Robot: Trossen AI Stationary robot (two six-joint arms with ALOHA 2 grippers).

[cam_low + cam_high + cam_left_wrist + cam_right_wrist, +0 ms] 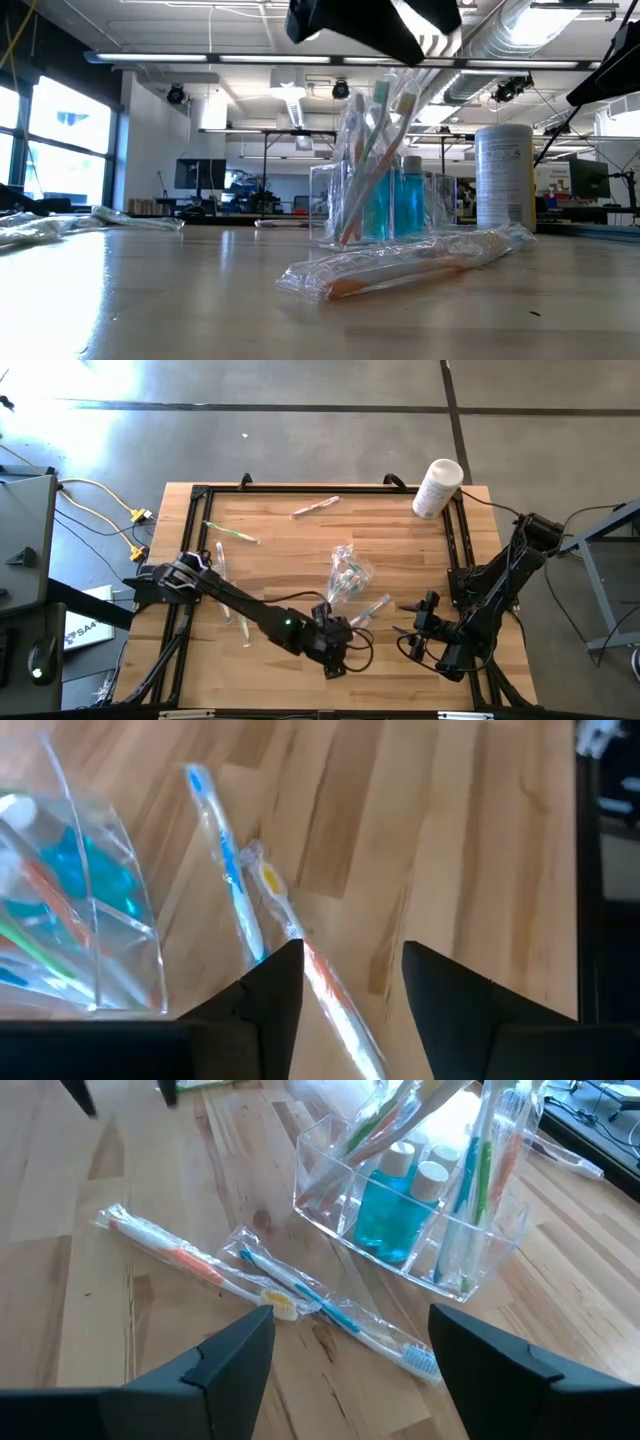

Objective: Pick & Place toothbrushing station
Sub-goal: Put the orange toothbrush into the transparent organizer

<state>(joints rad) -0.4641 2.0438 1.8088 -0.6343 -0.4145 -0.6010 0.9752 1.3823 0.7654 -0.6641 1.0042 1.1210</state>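
Pale wood planks make up the table [280, 530], framed by a black rail. On its far right corner a white cylindrical bottle [436, 487] stands upright.

Near the table's middle stands a clear plastic organizer [405, 1200], divided into compartments. Blue bottles with white caps [385, 1205] stand in one compartment, and wrapped toothbrushes lean upright in the others.

Just beside the organizer, toward the near edge, two wrapped toothbrushes lie flat on the wood and touch side by side: an orange-handled toothbrush [175, 1255] and a blue toothbrush [335, 1312].

The left gripper [350, 982] hangs low over this pair, its fingers apart with the orange handle showing in the gap between them, not clamped on it. The right gripper [350, 1355] waits near the table's right edge, its fingers spread wide and holding nothing, facing the organizer.

Farther off, a green toothbrush [231, 533] lies toward the far left of the table, another wrapped brush [315, 507] near the far edge, and more wrapped brushes [221, 563] by the left arm.
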